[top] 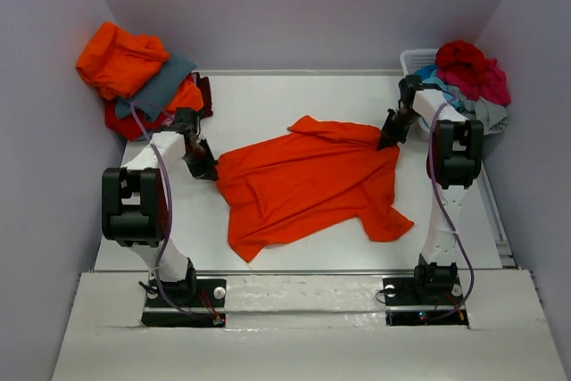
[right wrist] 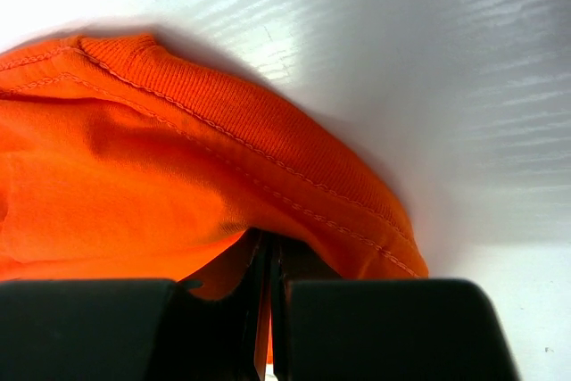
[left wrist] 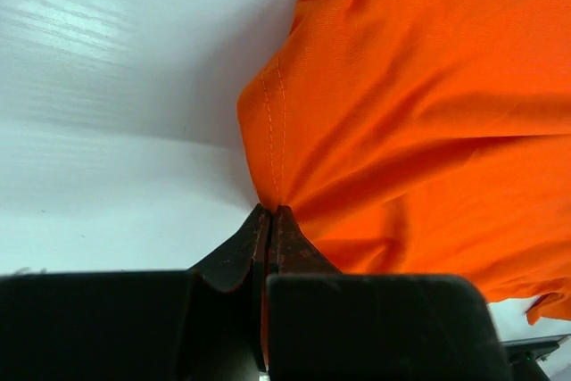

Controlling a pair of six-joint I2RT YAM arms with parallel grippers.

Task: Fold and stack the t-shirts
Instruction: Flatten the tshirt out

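While it lies spread and rumpled across the middle of the white bench (top: 268,104), the bright orange short-sleeved cloth t-shirt (top: 308,186) is pinched at 2 points. The left jaws are closed tight on its left edge, where a double line of stitching runs down into the grip in the left wrist view. The right jaws are closed on its far right corner, gripping folded cloth just under a ribbed, stitched band that curves over them in the right wrist view. 1 sleeve lies flat on the bench, pointing toward the near right.

The black-and-white left arm (top: 147,189) reaches in from the near left and the right arm (top: 451,162) from the near right, with the shirt between them.

At the far left corner a heap of shirts (top: 134,78) sits against the wall: orange on top, a slate-grey one across it, red beneath. At the far right a white slatted plastic basket (top: 413,60) holds a crimson shirt (top: 470,69) over turquoise and grey cloth, just beyond the right arm's wrist.
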